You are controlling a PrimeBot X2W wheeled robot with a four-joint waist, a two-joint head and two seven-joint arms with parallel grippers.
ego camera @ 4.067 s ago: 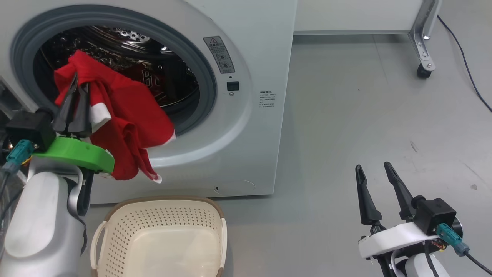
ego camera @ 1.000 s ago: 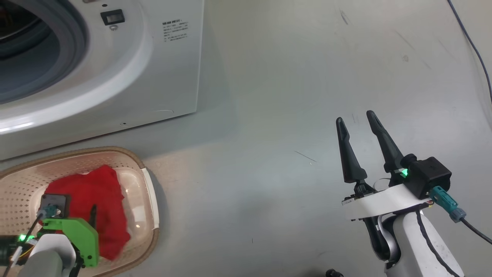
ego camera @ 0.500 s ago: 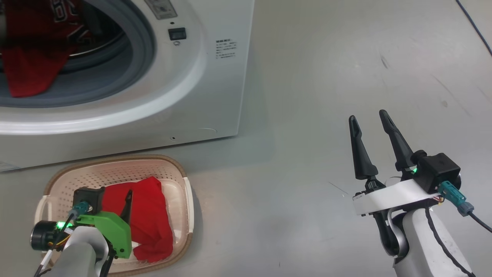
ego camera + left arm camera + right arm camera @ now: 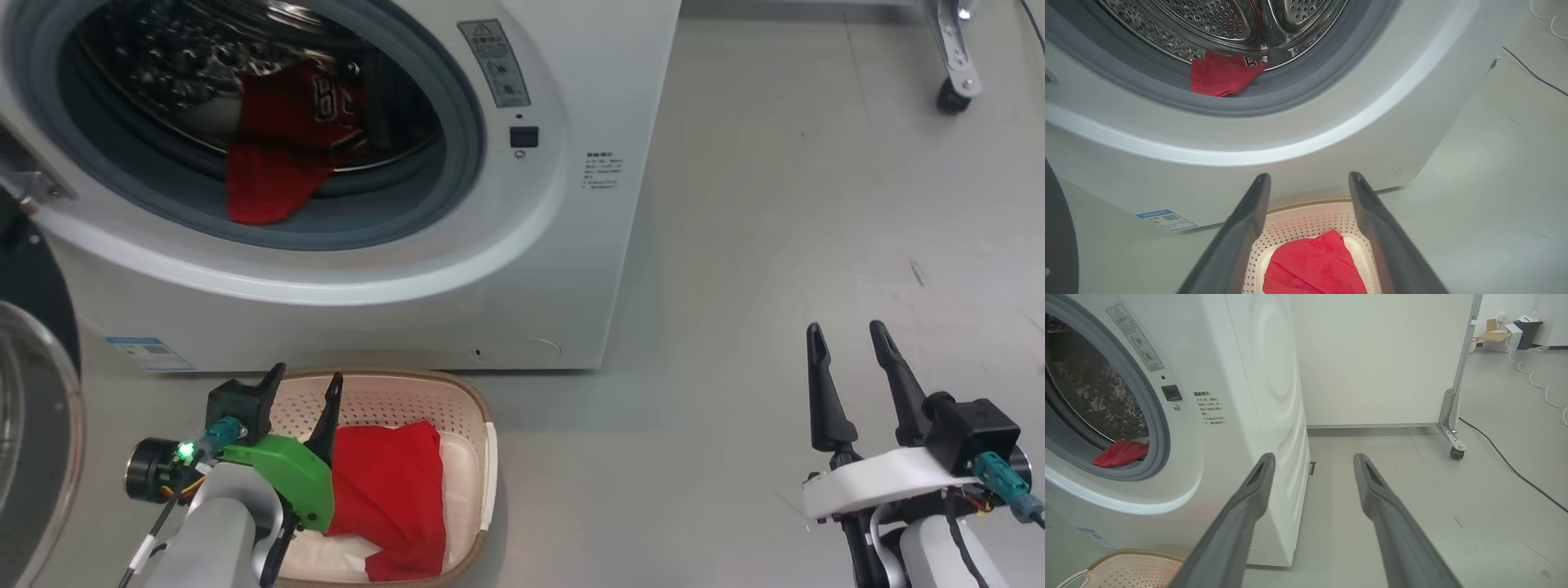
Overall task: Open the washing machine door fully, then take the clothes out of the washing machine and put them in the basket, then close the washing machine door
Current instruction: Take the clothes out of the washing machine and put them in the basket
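The white washing machine (image 4: 588, 269) stands with its door (image 4: 37, 392) swung open at the left edge. A red jersey (image 4: 282, 155) with a dark numeral lies at the drum's front lip, also seen as the jersey (image 4: 1222, 73) and jersey (image 4: 1120, 453). The cream basket (image 4: 482, 425) sits on the floor before the washer with a red jersey (image 4: 392, 490) in it. My left gripper (image 4: 304, 384) is open and empty just above the basket's left part; the basket's jersey (image 4: 1314, 265) lies between and below its fingers. My right gripper (image 4: 847, 339) is open and empty over bare floor at the right.
A white panel on a castor leg (image 4: 951, 57) stands behind the washer at the right. A dark cable (image 4: 1506, 465) runs across the grey floor beyond it. A blue sticker (image 4: 147, 353) marks the washer's lower front.
The head camera has moved, with the drum still in view. My left gripper has let go of the red jersey, which is now in the basket. The right gripper stays open.
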